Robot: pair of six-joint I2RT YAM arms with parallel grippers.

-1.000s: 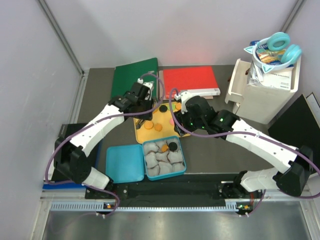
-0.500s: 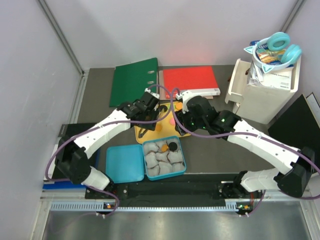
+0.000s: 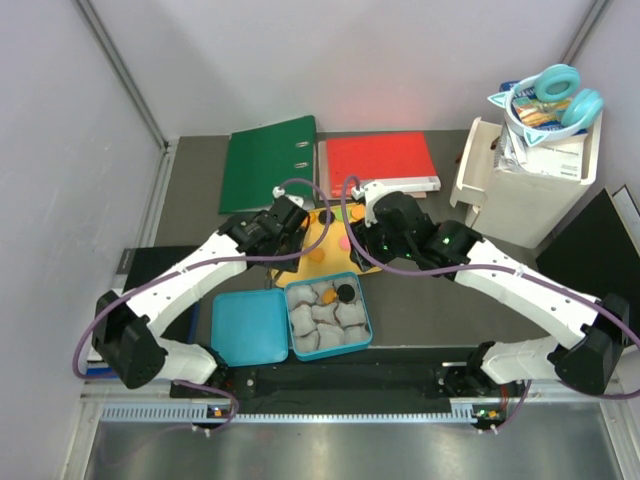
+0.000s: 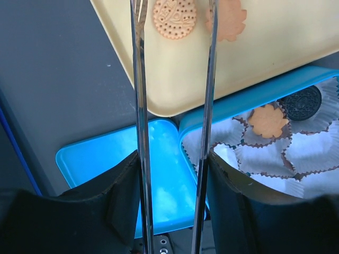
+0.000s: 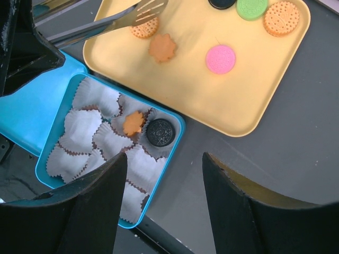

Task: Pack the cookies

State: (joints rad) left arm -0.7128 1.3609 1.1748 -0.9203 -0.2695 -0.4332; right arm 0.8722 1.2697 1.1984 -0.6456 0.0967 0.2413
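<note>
My left gripper (image 4: 174,174) is shut on metal tongs (image 4: 140,106), whose two blades stand apart. Their tips (image 5: 143,13) hover over a round orange cookie (image 5: 145,27) on the yellow tray (image 5: 249,100), beside a flower-shaped orange cookie (image 5: 162,47). Pink (image 5: 220,58), green (image 5: 252,7), black (image 5: 222,3) and another orange cookie (image 5: 281,18) also lie on the tray. The blue box (image 3: 328,315) of white paper cups holds an orange flower cookie (image 5: 133,123) and a black cookie (image 5: 160,132). My right gripper (image 5: 164,159) hangs open and empty above the tray's right end.
The box's blue lid (image 3: 248,325) lies open to its left. A green binder (image 3: 268,160) and a red folder (image 3: 380,160) lie behind the tray. A white bin (image 3: 525,180) with teal headphones (image 3: 558,95) stands at the back right.
My left arm has drawn back toward the near left with the tongs, from the tray's far side to its near part. The right arm has not moved.
</note>
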